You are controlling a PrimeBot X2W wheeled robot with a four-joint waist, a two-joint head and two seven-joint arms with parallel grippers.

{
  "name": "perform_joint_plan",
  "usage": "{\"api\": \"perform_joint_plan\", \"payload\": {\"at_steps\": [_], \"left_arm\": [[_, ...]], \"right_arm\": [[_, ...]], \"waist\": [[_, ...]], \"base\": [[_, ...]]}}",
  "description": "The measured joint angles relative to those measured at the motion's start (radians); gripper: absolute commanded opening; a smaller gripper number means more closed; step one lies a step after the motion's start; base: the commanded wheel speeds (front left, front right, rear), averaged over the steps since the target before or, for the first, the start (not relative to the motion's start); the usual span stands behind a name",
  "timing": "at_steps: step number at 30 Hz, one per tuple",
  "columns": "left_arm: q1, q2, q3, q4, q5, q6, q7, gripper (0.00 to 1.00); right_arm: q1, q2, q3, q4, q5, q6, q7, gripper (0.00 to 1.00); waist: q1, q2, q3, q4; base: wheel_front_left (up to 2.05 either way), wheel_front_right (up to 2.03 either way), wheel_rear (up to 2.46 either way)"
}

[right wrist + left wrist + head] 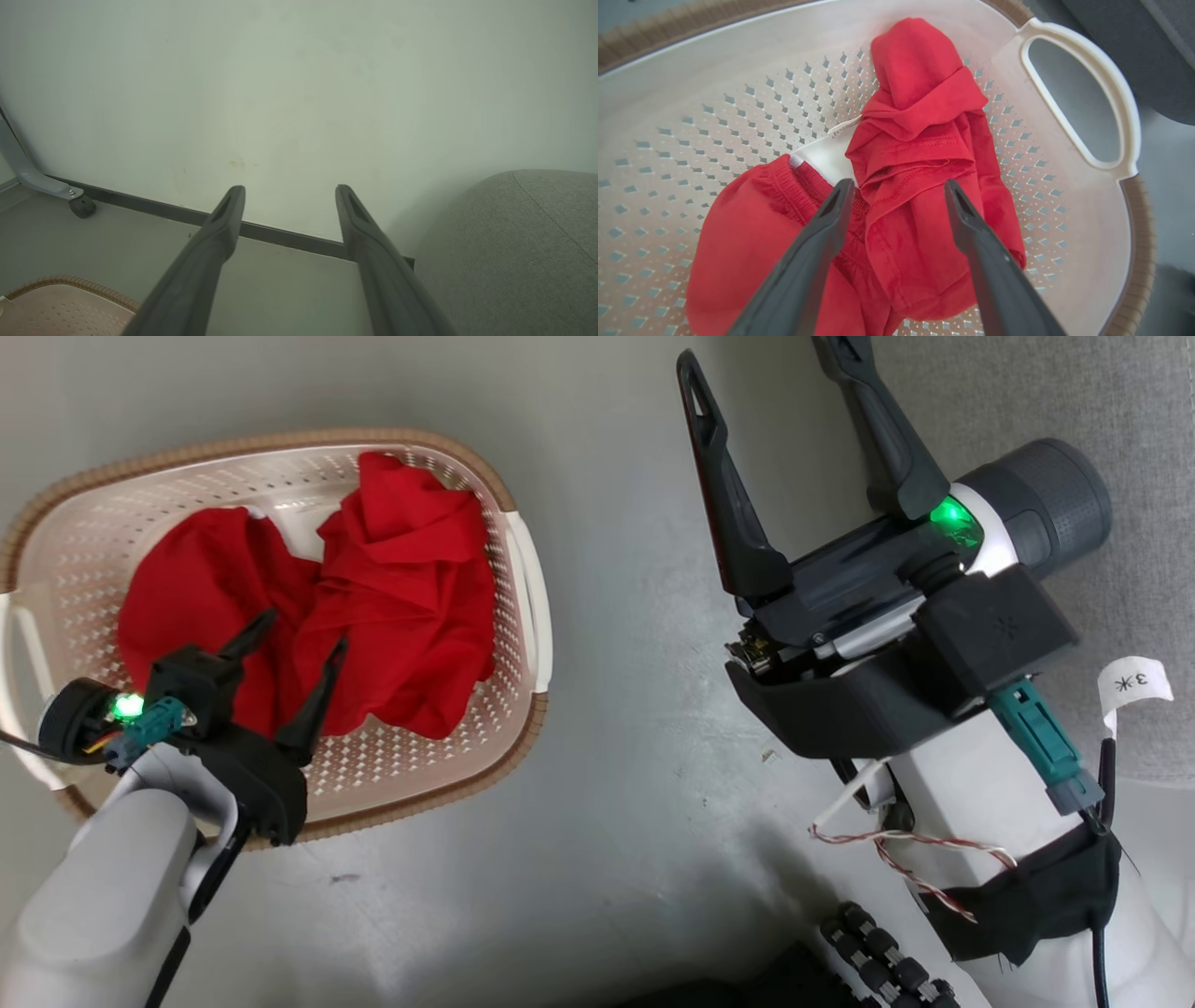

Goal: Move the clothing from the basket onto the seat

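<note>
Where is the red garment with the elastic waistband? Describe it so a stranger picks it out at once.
Find the cream perforated laundry basket on the grey floor. Two red garments lie inside; the waistband garment is the flatter heap toward the robot's left. Its neighbour has plain stitched hems and rises to a peak; this one alone has a gathered elastic edge.

Open floor (616, 709) between basket (280, 441) and seat (1111, 392)

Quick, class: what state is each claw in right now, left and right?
Left claw: open, empty, poised over the clothing in the basket.
Right claw: open, empty, in the air beside the seat.
</note>
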Motion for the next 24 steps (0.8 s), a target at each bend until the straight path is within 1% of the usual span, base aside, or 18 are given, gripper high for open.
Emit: {"api": "perform_joint_plan", "payload": {"at_steps": [9,24], "left_arm": [[-0.063,0.05,-0.048,0.037,0.0,0.0,0.027,1.0],[-0.153,0.058,-0.092,0.093,-0.028,0.0,0.05,1.0]], "right_arm": [[0.005,0.0,0.02,-0.059,0.031,0.0,0.003,1.0],[0.034,0.001,0.034,-0.088,0.061,0.0,-0.013,1.0]], "waist": [[0.0,0.0,0.059,-0.042],[0.0,0.0,0.131,-0.092]], "base": [[0.0,0.0,0.0],[0.0,0.0,0.0]]}}
